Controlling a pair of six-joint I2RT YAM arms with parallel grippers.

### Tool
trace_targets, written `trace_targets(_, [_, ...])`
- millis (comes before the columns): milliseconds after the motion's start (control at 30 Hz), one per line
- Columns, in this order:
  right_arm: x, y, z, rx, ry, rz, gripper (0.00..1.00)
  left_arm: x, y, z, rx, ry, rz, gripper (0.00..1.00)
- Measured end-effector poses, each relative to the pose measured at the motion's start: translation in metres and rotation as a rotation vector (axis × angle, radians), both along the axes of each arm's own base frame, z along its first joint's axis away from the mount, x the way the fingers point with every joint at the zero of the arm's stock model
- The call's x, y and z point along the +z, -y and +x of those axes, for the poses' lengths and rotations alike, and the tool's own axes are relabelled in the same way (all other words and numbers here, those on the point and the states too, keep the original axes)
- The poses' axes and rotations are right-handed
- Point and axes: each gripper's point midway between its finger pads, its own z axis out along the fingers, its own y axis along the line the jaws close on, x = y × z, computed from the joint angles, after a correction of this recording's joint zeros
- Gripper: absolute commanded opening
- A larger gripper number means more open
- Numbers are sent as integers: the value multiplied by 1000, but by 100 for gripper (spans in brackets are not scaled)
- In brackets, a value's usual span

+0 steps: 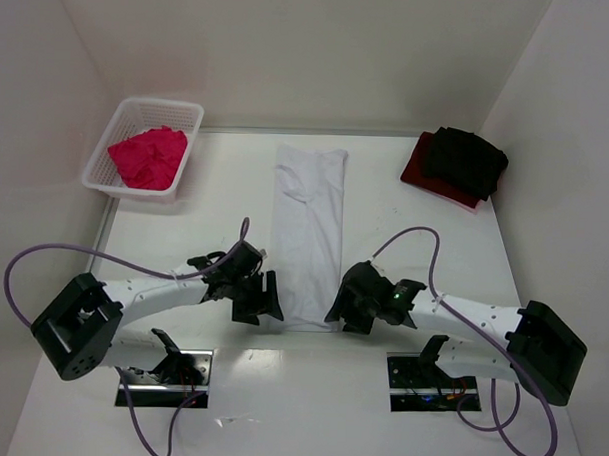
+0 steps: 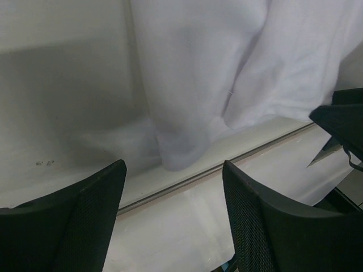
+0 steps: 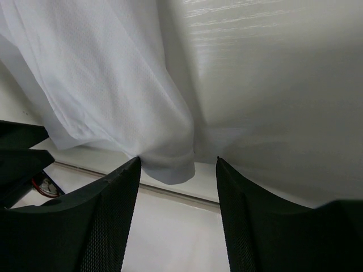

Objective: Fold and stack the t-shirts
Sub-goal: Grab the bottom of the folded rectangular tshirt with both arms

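Observation:
A white t-shirt (image 1: 308,223), folded into a long narrow strip, lies in the middle of the table with its near end between my grippers. My left gripper (image 1: 265,304) is at the strip's near left corner (image 2: 182,152), jaws open, the cloth just past the fingertips (image 2: 96,198). My right gripper (image 1: 339,308) is at the near right corner (image 3: 170,165), open, with the corner hanging between its fingertips (image 3: 122,187). A pink t-shirt (image 1: 147,155) lies crumpled in the basket. A black t-shirt (image 1: 469,159) lies on a dark red one (image 1: 423,175) at the back right.
The white lattice basket (image 1: 112,139) stands at the back left by the wall. White walls close in the table on three sides. A seam across the table runs just under both grippers. The other gripper's black fingertip (image 2: 340,120) shows at the right of the left wrist view.

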Motion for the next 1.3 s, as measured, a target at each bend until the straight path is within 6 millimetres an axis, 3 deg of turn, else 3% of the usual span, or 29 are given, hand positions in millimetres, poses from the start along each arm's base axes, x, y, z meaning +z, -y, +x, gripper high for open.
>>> trace_targets(200, [0,-4,5,-8,17,10,59,-12,0,-3,-2,-36,16,59])
trace_targets(300, [1,-7,7,-8,24,19,59,-14,2,-2,-5,-45,14,55])
trace_targets(433, [-2,-9,9,-7,24,20,53,-16,6,0,-6,-56,15,43])
trace_targets(533, [-4,-10,9,-4,21,15,45,-19,6,0,-8,-62,21,34])
trace_targets(600, [-4,-10,10,-2,24,16,35,-20,6,0,-8,-65,24,26])
trace_targets(633, [-4,-11,10,-1,26,19,30,-21,6,0,-9,-67,25,18])
trace_targets(767, [-4,-12,10,0,27,27,12,-22,5,1,-12,-67,30,0])
trace_targets(867, [-6,-10,9,-2,22,24,1,-20,7,3,-14,-69,35,0])
trace_targets(967, [-5,-9,9,-6,26,22,0,-15,8,6,-15,-69,44,0])
trace_targets(1133, [15,-8,25,-8,77,24,0,15,20,32,-31,7,28,0])
trace_targets(1300, [63,0,89,-78,230,49,0,57,18,92,41,143,-26,0])
